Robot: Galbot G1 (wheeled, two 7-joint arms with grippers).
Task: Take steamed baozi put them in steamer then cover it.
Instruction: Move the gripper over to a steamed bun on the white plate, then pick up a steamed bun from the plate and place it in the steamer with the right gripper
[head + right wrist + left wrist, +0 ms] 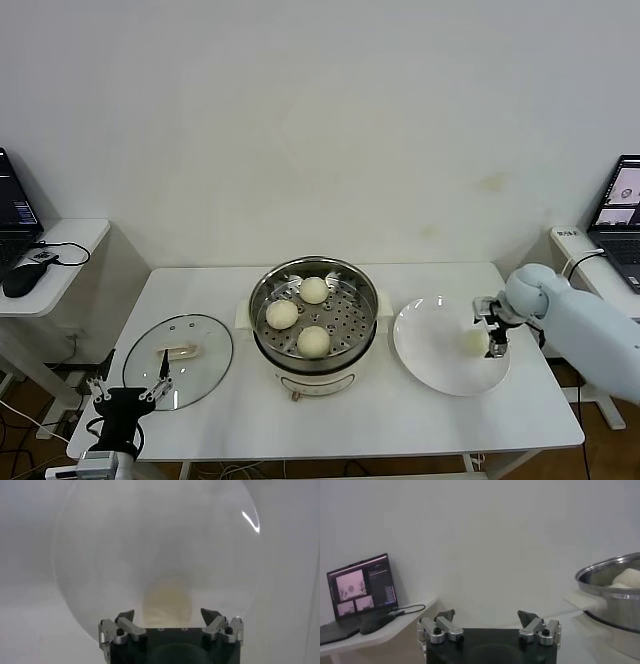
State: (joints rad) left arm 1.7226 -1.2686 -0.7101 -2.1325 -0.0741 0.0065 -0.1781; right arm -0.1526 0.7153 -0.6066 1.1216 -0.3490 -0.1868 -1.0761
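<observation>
Currently the right tool (pixel 492 335) hovers low over the white plate (pixel 430 360) on the right part of the desk (pixel 220 420), its fingers spread apart on either side of the last baozi (pixel 476 341) without closing on it. From the right wrist view, that bun (pixel 167 602) sits between and just beyond the two open fingertips (pixel 126 616), resting on the plate (pixel 100 555), which fills most of the view. The steamer (pixel 365 300) stands at the middle of the desk, uncovered, with three more baozi (pixel 314 290) lying on its perforated tray: one toward the back, one toward the robot's left, and one toward the front. These three lie close together but apart from each other. The cover (pixel 205 370) lies flat on the desk to the robot's left of the steamer, near it but not touching, handle facing up. The left tool (pixel 128 394) waits at the front left edge of the desk, just beside the near rim of the cover, released with its fingers wide. From the left wrist view, that left tool (pixel 487 616) holds nothing, and the steamer (pixel 605 580) rises to one side with a pale bun showing above its rim. A laptop (pixel 620 215) sits on a side stand at the far right, and another laptop (pixel 15 220) with a mouse (pixel 22 280) sits on a side stand at the far left.
</observation>
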